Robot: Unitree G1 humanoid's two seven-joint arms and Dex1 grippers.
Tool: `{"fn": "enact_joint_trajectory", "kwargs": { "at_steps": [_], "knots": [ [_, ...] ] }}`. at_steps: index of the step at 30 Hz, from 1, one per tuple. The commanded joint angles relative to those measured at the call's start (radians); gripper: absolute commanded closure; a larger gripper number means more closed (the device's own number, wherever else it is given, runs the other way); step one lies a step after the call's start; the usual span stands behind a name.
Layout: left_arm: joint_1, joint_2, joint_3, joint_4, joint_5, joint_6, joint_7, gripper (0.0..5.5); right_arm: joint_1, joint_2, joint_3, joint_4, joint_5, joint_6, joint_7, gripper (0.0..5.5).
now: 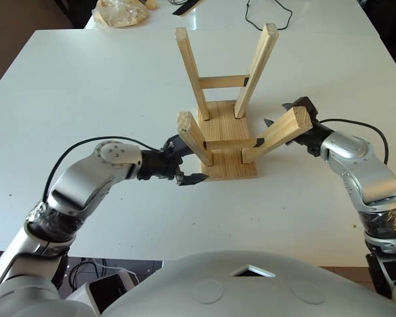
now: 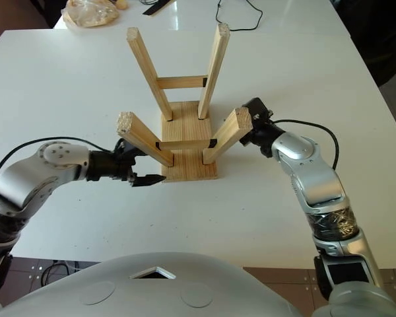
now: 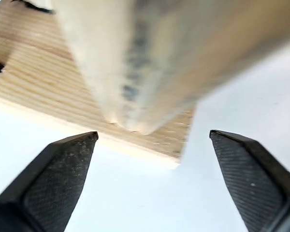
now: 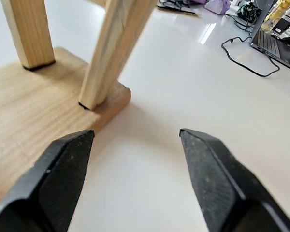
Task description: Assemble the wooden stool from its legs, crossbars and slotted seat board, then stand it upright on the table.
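White table, bag and cable beyond upturned stool, left fingers and right fingers open

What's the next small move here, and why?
Probably draw the left gripper back from the near-left leg. The stool is assembled but upside down, seat board flat on the table, and that leg sits between the left fingers, which are open. The right gripper, also open, hovers by the board's corner, holding nothing.

The stool stands upside down on the table, seat board flat, four legs splayed upward, the left gripper beside its near-left leg and the right gripper behind the tip of the near-right leg.
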State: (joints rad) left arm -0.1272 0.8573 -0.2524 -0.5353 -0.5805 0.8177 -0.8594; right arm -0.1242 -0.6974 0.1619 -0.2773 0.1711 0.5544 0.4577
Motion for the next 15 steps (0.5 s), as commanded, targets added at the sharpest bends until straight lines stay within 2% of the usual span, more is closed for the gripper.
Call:
{"fn": "enact_joint_trajectory", "kwargs": {
  "at_steps": [1, 4, 6, 11, 15],
  "knots": [
    [0.207, 0.197, 0.12, 0.028, 0.052, -0.131, -0.149, 0.51, 0.123, -0.194, 0.006, 0.005, -0.057, -0.122, 0.198, 2.2],
    [0.189, 0.181, 0.128, 0.188, 0.112, -0.193, -0.154, 0.36, 0.245, -0.281, -0.017, -0.058, -0.033, -0.172, 0.325, 2.2],
    [0.131, 0.095, 0.107, 0.279, 0.146, -0.197, -0.092, 0.36, 0.291, -0.315, -0.015, -0.116, -0.001, -0.19, 0.414, 2.2],
    [-0.023, -0.25, 0.141, 0.368, 0.097, -0.113, 0.156, 0.36, 0.312, -0.325, 0.047, -0.246, 0.077, -0.186, 0.583, 2.2],
    [-0.023, -0.363, 0.147, 0.329, 0.061, -0.061, 0.223, 0.36, 0.313, -0.314, 0.11, -0.277, 0.068, -0.175, 0.622, 2.2]
  ]
}}
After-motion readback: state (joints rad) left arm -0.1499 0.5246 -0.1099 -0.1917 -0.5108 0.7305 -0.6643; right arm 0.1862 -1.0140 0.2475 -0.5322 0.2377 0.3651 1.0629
